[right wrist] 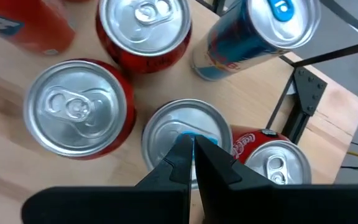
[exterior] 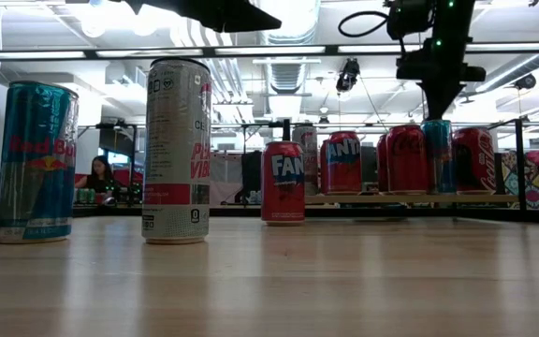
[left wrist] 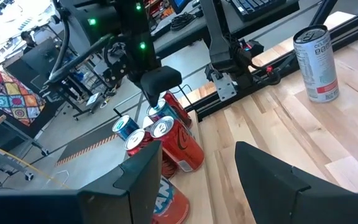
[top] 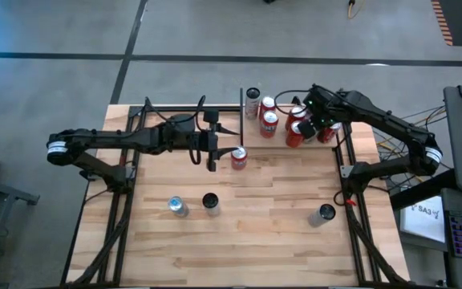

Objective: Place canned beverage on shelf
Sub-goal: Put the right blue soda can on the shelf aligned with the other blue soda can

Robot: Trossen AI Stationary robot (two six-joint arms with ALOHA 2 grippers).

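The shelf (top: 247, 128), a light-wood board with black rods, stands at the table's far right and carries several cans. My right gripper (right wrist: 192, 148) is shut, pointing down over the top of a slim blue can (right wrist: 185, 134) that stands upright on the shelf among red cans (right wrist: 79, 115). The blue can also shows in the low view (exterior: 436, 154). My left gripper (top: 213, 152) is open at the table's middle. A red Fanta can (top: 239, 158) stands upright on the table well below its fingers. My right gripper's shut fingertips (right wrist: 182, 155) stand from above, pointing down, right at the blue can's top by its blue tab (right wrist: 197, 138). Whether they touch it cannot be told. The can stands upright on the shelf. My left gripper touches nothing that I can see.
A Red Bull can (top: 177, 206), a tall white can (top: 211, 201) and another white can (top: 323, 213) stand on the table's near half. The shelf's black posts (top: 241, 100) rise at its edge. The red cans crowd close around the blue one.
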